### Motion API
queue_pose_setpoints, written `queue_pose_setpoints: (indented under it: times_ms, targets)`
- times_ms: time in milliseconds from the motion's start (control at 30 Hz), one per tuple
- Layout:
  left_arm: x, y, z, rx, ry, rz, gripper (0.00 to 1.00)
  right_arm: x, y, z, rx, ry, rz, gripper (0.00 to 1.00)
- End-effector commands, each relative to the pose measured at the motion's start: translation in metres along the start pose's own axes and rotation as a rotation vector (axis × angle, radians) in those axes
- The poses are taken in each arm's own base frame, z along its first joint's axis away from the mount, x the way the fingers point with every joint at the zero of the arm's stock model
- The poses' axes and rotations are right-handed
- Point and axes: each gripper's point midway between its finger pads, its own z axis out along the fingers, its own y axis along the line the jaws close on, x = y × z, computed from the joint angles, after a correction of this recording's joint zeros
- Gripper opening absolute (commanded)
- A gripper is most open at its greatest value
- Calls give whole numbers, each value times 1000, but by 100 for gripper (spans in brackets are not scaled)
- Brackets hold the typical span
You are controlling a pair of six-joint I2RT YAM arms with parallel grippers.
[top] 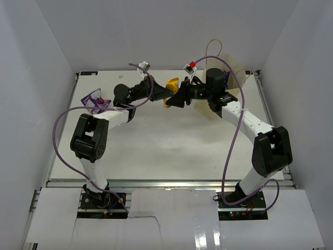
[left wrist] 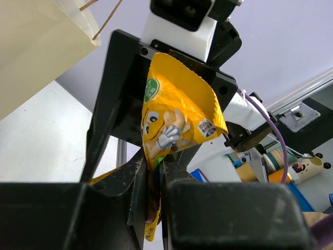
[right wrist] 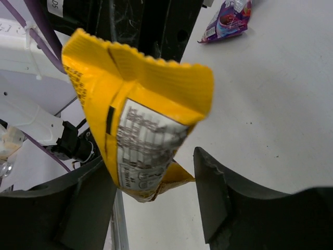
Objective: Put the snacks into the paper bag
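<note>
At the table's 12 o'clock, the left gripper (left wrist: pixel 153 174) pinched the yellow packet (left wrist: pixel 177 114), the right gripper (right wrist: pixel 153 179) agape around it; an early release risked dropping it short of the paper bag (left wrist: pixel 36 52) at 1 o'clock.

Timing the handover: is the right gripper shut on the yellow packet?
No: the right gripper is open around the yellow packet, a clear gap beside one finger; the left gripper clamps it.

Cartoon-printed yellow packet (left wrist: pixel 174 117) pinched in the left end effector (left wrist: pixel 155 172), tan paper bag (left wrist: pixel 36 47) at upper left.
</note>
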Motion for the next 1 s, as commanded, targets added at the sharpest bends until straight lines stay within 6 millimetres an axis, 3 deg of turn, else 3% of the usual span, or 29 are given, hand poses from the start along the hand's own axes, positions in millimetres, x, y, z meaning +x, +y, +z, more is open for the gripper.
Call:
queue_pose_setpoints:
  times_ms: [0,100,167,300,433,567,633,667,700,733,800,833,867,900,967]
  targets:
    - [-4,-11,3,21,-24,40,25,-30,19,2,-70,-62,-67,61]
    - [-4,-10,3,14,-30,37,27,-29,22,3,-83,-62,-63,45]
    - [-7,-9,4,-2,-37,32,31,-27,22,3,-80,-58,-56,23]
    - [-14,0,5,-60,-61,43,40,-23,23,1,-73,-50,-48,14]
    - [-35,4,-6,-134,-130,98,62,-18,26,-4,-66,-37,-65,10]
    - [-65,-11,-24,-202,-191,235,75,-19,30,-12,-46,-19,-140,8]
    - [-75,-3,-39,-293,-219,247,76,-30,30,-19,-28,-18,-262,8]
    - [-81,-14,-45,-321,-233,292,78,-30,28,-24,4,0,-278,8]
    - [-90,-8,-53,-393,-258,373,79,-32,26,-27,28,12,-307,8]
    - [-89,6,-66,-493,-257,341,80,-47,25,-32,54,2,-414,8]
    - [-97,3,-85,-625,-274,468,87,-61,15,-45,159,3,-455,8]
    - [-101,19,-108,-790,-319,440,92,-76,14,-50,198,-14,-513,8]
    - [-105,22,-120,-876,-341,460,98,-89,4,-61,304,-31,-537,8]
    - [-98,24,-137,-980,-332,438,98,-97,-6,-71,383,-35,-543,8]
    - [-106,30,-178,-1196,-404,467,98,-123,-26,-102,602,-76,-583,8]
